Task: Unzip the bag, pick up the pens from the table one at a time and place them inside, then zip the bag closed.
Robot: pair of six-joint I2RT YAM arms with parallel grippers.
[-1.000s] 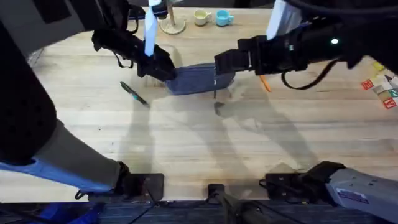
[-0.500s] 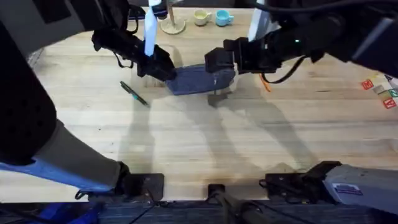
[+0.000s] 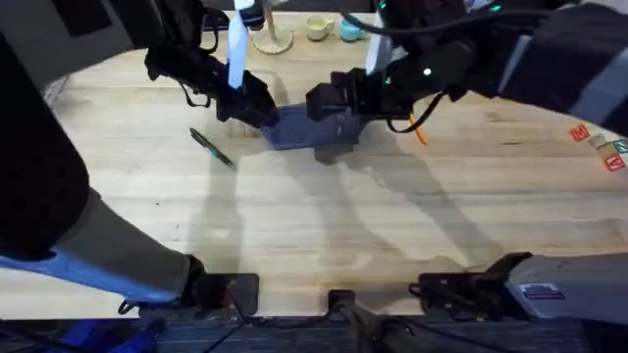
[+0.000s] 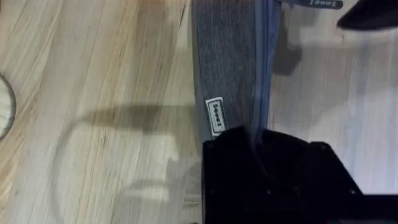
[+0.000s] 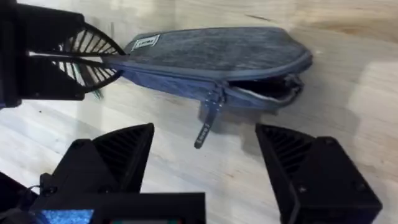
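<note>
Blue-grey fabric bag [image 3: 306, 126] — held up above the light wooden surface [image 3: 324, 216] toward its far middle, long axis running left to right, a small white label [image 4: 216, 115] sewn on one face. Left tool [image 3: 257, 113] — black fingers pressed together on the bag's left end, pinching the fabric edge; in the left wrist view the cloth runs straight into the closed jaws, and in the right wrist view the same tool [image 5: 93, 57] is seen clamped on the end by the label. Right tool [image 3: 329, 102] — over the bag's right half, fingers spread wide apart; in the right wrist view the two black ribbed fingers [image 5: 118, 152] stand either side of the zip pull [image 5: 206, 127], not touching it. Zip — parted at the bag's right end, where a dark gap [image 5: 264, 90] shows between the two edges; shut along the stretch from the pull toward the left tool. The pull hangs off the near side of the bag, its tab down toward the surface. Dark pen [image 3: 211, 147] — on the surface to the near left of the bag, lying at a slant, apart from both tools. Orange pen [image 3: 419, 130] — on the surface to the right of the bag, partly under the right arm. Behind, at the far edge: a yellow cup [image 3: 316, 27] and a blue cup [image 3: 351, 29].
</note>
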